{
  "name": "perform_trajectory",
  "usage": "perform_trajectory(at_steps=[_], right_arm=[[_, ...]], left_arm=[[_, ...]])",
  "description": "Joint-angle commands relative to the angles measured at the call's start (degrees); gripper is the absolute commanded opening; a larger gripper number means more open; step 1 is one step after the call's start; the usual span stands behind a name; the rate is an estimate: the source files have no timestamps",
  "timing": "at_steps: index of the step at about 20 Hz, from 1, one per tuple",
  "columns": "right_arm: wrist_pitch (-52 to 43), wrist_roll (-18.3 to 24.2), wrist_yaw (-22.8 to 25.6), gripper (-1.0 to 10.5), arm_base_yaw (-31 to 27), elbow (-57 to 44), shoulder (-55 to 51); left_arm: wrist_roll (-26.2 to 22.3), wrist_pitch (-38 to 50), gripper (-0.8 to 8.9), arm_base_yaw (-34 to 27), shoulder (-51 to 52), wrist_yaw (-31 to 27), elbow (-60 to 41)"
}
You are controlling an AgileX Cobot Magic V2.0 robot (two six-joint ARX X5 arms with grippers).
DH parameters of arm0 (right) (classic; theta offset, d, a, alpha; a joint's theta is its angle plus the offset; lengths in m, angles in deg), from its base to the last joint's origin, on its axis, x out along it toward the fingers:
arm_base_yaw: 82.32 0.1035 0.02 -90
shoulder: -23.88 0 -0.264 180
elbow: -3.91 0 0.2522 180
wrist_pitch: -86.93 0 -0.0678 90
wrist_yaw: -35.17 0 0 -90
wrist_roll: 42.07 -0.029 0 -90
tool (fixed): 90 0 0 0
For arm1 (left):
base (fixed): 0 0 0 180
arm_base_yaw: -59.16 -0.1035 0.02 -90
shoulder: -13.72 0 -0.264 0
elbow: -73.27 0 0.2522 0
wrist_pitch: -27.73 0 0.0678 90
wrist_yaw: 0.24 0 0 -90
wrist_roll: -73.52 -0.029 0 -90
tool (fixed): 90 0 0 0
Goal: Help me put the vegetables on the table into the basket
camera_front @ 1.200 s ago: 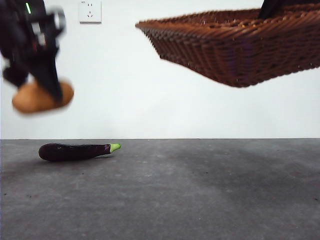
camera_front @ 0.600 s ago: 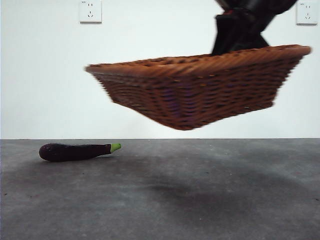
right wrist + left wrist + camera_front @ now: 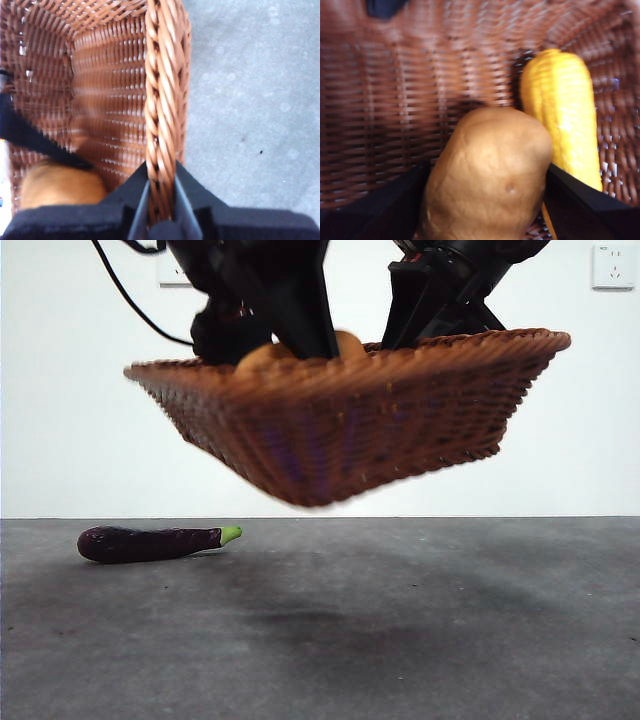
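Right now you have the shallow dark brown woven wicker basket [image 3: 350,410] lifted clear of the dark grey mottled table [image 3: 400,640], tilted with its 3 o'clock end higher in the front view. Your right gripper [image 3: 161,200] is clenched on the basket's braided rim, one jaw inside and one outside. Your left gripper [image 3: 485,200] reaches into the basket, grasping the large brown-orange oval potato [image 3: 487,175] between both jaws. Just beside the potato, a yellow ridged elongated vegetable [image 3: 562,115] lies on the basket floor, touching the weave. Down on the table at about 8 o'clock from the basket, the slim dark purple eggplant [image 3: 150,543] lies flat, long axis level, its green stem pointing to 3 o'clock. White wall sockets [image 3: 612,265] sit behind.
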Motion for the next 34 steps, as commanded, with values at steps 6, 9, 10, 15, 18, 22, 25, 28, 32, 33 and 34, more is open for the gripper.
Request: perform_trajectory(at_steps=[6, 9, 10, 15, 18, 22, 25, 28, 32, 33, 34], right_arm=[[-1.2, -0.4, -0.9, -0.1, 0.0, -0.2, 0.3], [-1.2, -0.4, -0.9, -0.1, -0.1, -0.2, 0.3], [-1.2, -0.4, -0.9, -0.1, -0.1, -0.2, 0.3], [1.0, 1.5, -0.9, -0.1, -2.0, -0.1, -0.2], [2.4, 3.2, -2.2, -0.1, -6.1, -0.1, -3.0], [2.8, 4.9, -3.6, -0.1, -11.9, -0.1, -8.4], [3.0, 6.5, -5.3, -0.1, -14.3, -0.1, -10.6], [4.2, 8.5, -5.6, -0.1, -14.7, -0.1, -11.0], [4.5, 9.8, -5.6, -0.1, -14.7, -0.1, -11.0], [4.5, 9.9, -5.6, -0.1, -14.7, -0.1, -11.0], [4.6, 10.0, -5.6, -0.1, -14.7, -0.1, -11.0]], left_arm=[[4.8, 0.6, 4.42, 0.0, -0.8, 1.2, -0.2], [4.8, 1.7, 4.42, -0.2, 1.6, 1.2, -0.2], [4.7, 1.6, 4.42, -0.3, 2.5, 1.0, -0.2], [0.6, 1.2, 4.42, -7.8, 11.2, -5.1, 0.8], [-4.5, -0.6, 4.42, -19.1, 13.7, -5.0, 4.0], [-14.6, 1.3, 4.42, -30.7, 9.1, -4.9, 4.3], [-18.9, 6.5, 4.42, -34.0, 2.0, -3.5, 4.3], [-21.4, 10.4, 4.42, -35.1, -5.3, -0.9, 4.6], [-24.1, 10.1, 4.42, -35.5, -16.1, -0.9, 9.6], [-24.2, 9.5, 4.42, -35.5, -18.7, -0.5, 11.6], [-24.4, 8.3, 4.42, -35.6, -21.2, -0.2, 14.1]])
